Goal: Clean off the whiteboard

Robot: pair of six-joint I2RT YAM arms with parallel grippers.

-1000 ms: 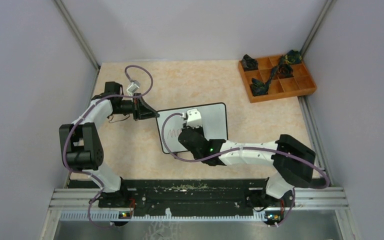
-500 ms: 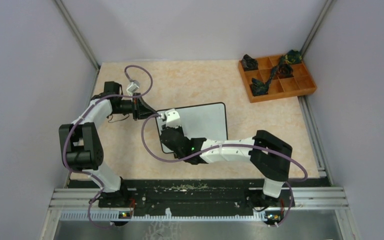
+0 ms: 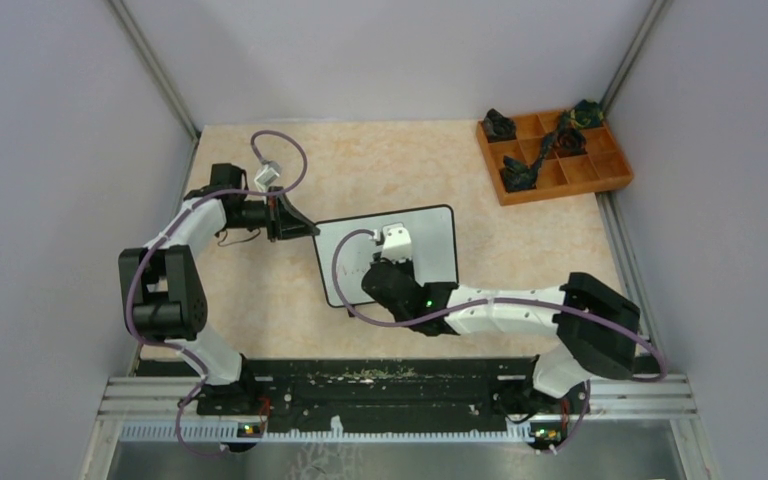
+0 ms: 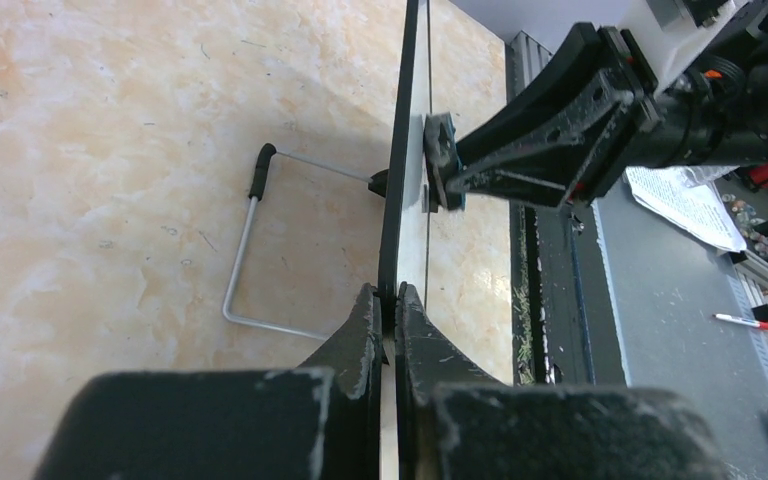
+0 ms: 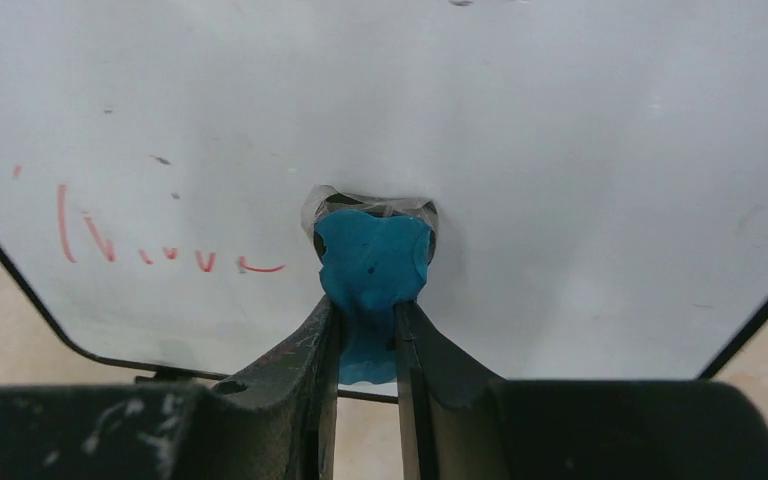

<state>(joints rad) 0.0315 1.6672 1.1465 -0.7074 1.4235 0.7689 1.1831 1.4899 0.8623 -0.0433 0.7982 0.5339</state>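
The whiteboard (image 3: 432,236) stands propped in the middle of the table. It shows edge-on in the left wrist view (image 4: 401,170), with its wire foot (image 4: 248,232) behind it. My left gripper (image 3: 306,229) (image 4: 387,298) is shut on the board's left edge. My right gripper (image 3: 384,262) (image 5: 365,318) is shut on a blue eraser pad (image 5: 372,262) and presses it flat against the white face (image 5: 580,130). A few short red strokes (image 5: 150,250) remain left of the pad, near the board's lower left corner. The pad also shows in the left wrist view (image 4: 442,152).
An orange compartment tray (image 3: 601,172) with dark bundles sits at the back right corner. A black rail (image 3: 390,385) runs along the near edge. Grey walls close in on the left, back and right. Papers and a red pen (image 4: 742,321) lie beyond the rail.
My right gripper swept the pad left across the board's face, then back right to the middle. The red scribble at the left has shrunk to a few strokes. The left arm held still.
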